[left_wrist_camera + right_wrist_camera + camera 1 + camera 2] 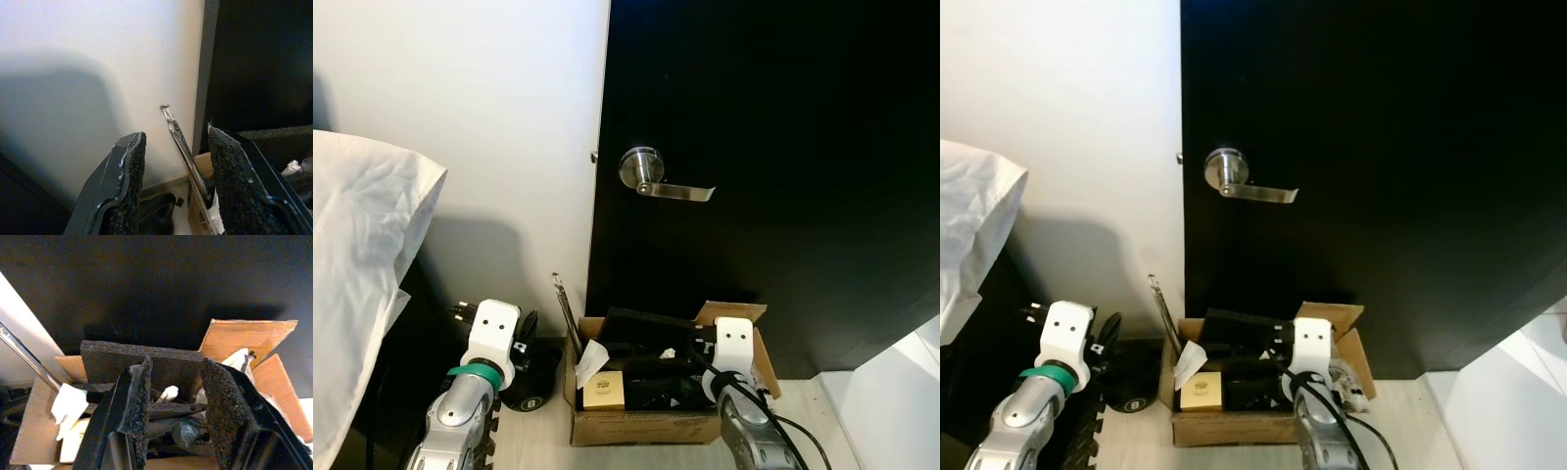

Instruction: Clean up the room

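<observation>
An open cardboard box (646, 427) stands on the floor against the black door (773, 147). It holds black foam pieces (142, 363), crumpled white paper (68, 404) and a small tan carton (603, 392). A thin metal rod (182, 145) sticks up from its left corner. My right gripper (173, 396) hovers over the box, open, with nothing between its fingers. My left gripper (173, 181) is open too, held low by the white wall to the left of the box. A black item with a small round logo lies on the floor beside the box.
The door has a silver lever handle (658, 179). White bedding (362, 264) hangs at the left above a dark bed frame. A white surface (901, 392) fills the lower right corner. Pale wooden floor (538, 441) runs in front of the box.
</observation>
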`<state>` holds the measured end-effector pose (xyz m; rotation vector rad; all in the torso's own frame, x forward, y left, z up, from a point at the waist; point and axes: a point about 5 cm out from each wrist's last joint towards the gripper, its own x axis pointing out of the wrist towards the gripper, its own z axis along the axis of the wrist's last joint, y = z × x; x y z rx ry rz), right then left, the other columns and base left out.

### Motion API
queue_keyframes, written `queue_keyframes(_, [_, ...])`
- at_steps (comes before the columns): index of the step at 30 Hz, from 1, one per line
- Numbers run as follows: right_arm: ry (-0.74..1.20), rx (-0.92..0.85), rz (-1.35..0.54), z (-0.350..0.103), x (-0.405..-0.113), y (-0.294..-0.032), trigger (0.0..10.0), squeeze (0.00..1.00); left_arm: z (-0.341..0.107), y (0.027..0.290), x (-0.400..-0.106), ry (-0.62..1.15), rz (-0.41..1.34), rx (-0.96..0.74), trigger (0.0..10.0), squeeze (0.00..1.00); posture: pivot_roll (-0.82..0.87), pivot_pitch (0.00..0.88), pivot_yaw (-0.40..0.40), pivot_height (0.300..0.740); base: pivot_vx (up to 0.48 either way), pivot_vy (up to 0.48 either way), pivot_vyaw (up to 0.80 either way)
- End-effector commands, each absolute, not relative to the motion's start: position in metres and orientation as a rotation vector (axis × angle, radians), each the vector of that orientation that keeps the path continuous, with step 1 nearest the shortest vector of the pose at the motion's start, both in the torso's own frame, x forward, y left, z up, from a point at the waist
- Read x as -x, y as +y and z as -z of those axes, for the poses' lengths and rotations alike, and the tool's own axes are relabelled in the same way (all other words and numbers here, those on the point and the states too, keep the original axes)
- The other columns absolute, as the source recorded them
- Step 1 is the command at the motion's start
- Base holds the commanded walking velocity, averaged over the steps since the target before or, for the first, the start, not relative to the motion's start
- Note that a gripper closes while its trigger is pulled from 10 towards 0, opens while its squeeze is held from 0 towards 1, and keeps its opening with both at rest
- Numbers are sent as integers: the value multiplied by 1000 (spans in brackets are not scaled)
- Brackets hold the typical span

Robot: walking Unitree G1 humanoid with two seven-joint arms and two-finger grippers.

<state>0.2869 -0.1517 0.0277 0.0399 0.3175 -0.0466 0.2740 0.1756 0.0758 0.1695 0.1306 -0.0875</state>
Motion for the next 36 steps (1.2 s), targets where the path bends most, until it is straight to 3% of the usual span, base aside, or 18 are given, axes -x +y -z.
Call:
queue_keyframes(1, [334,-27,62,-23,-284,-156,10000,0,-72,174,-273,139,89,-158,10000,0,105,0,-23,740,0,0,0])
queue_keyframes(10, [334,-17,55,-23,-285,-157,10000,0,-74,173,-274,134,89,-151,10000,0,106,0,-29,740,0,0,0])
queue_keyframes(36, [330,-8,50,-25,-290,-156,10000,0,-76,172,-277,128,97,-159,10000,0,114,0,-36,740,-267,0,0])
